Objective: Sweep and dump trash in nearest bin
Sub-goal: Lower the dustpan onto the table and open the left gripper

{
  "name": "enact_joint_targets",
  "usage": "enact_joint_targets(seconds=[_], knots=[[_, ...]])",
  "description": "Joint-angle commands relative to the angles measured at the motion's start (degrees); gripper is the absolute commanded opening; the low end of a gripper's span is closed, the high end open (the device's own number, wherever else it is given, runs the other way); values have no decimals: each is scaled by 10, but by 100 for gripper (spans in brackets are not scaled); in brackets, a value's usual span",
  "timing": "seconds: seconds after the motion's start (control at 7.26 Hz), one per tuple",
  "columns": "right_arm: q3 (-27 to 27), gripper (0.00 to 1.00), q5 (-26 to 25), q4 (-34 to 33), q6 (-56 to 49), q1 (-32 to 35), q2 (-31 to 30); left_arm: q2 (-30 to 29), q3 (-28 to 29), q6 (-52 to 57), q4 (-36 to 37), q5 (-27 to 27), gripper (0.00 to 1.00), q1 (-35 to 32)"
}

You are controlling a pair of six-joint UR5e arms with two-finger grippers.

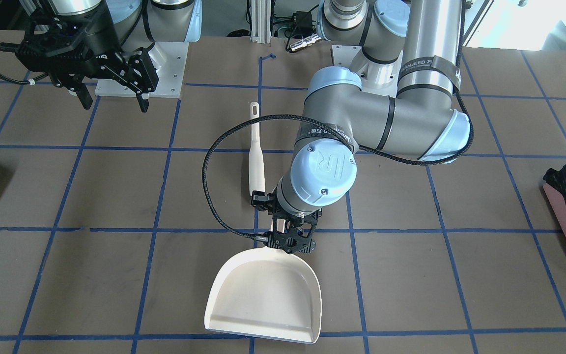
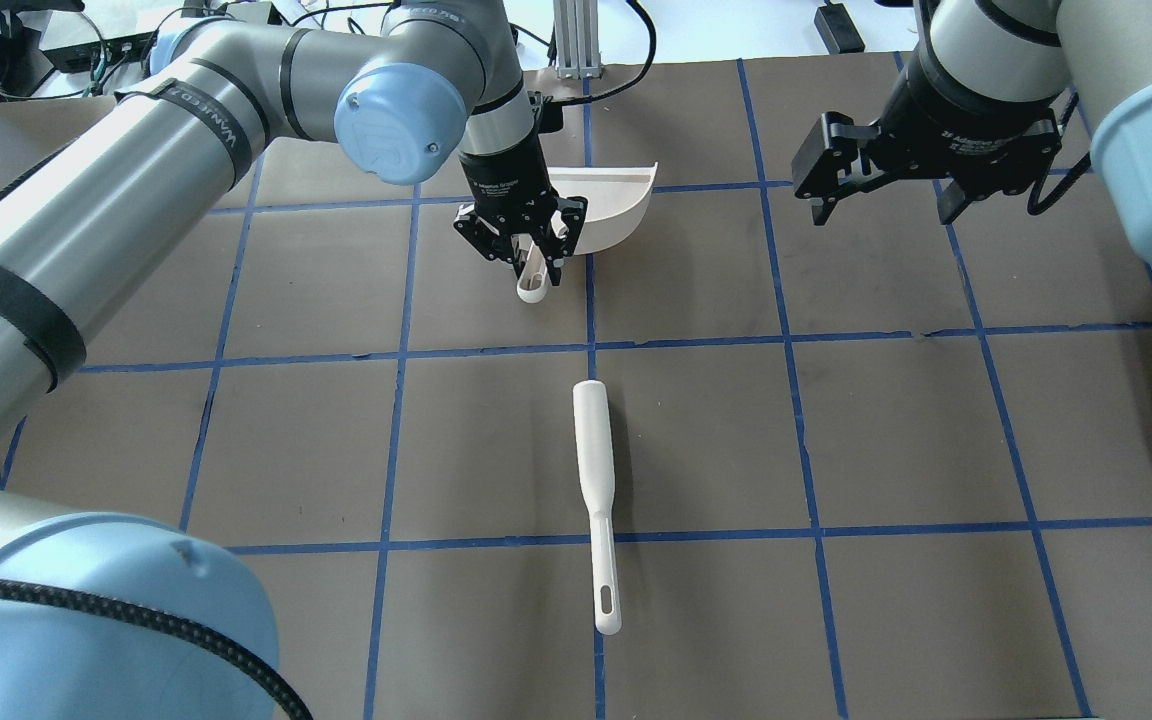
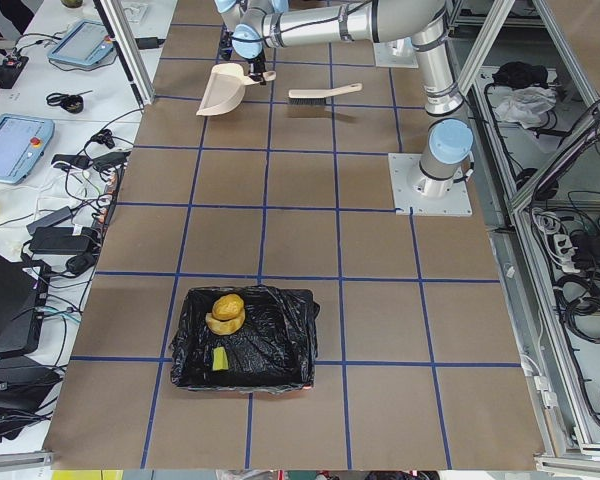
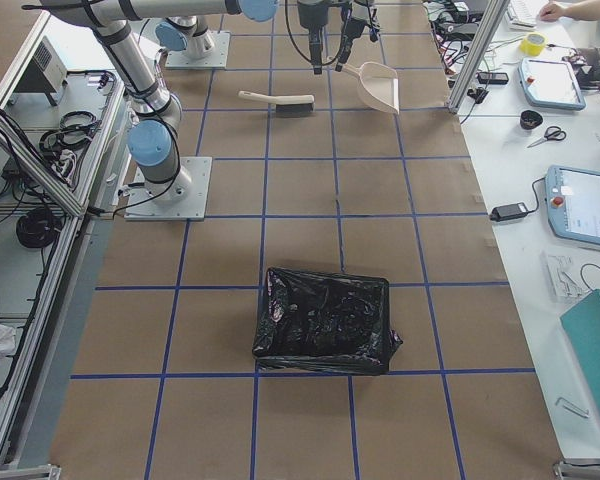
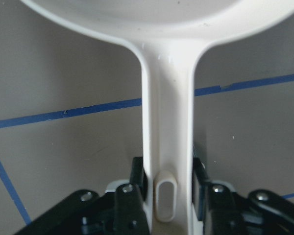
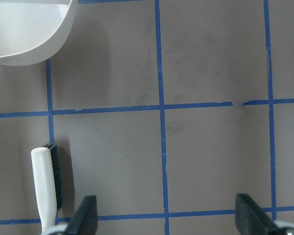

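brown table, blue tape grid, left hand gripping dustpan handle, right hand spread apart

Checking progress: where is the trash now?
In the exterior left view, the trash lies inside the bin, toward that view's left, far from the dustpan at the table's other end.

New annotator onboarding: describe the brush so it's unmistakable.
Find the central blue tape line on the brown table. The brush lies flat along it, nearer the robot than the dustpan. It is long, slim, cream with dark bristles and lies free; the dustpan is wide and held by the left gripper.
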Motion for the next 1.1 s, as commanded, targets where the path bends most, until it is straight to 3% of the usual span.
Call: enact_joint_targets(seconds=[0.0,0.96], knots=[[0,100,2,0,0,0,0,-8,-4,-34,15,-14,0,-2],[2,100,0,0,-1,0,0,-36,-1,-21,62,-7,0,-21]])
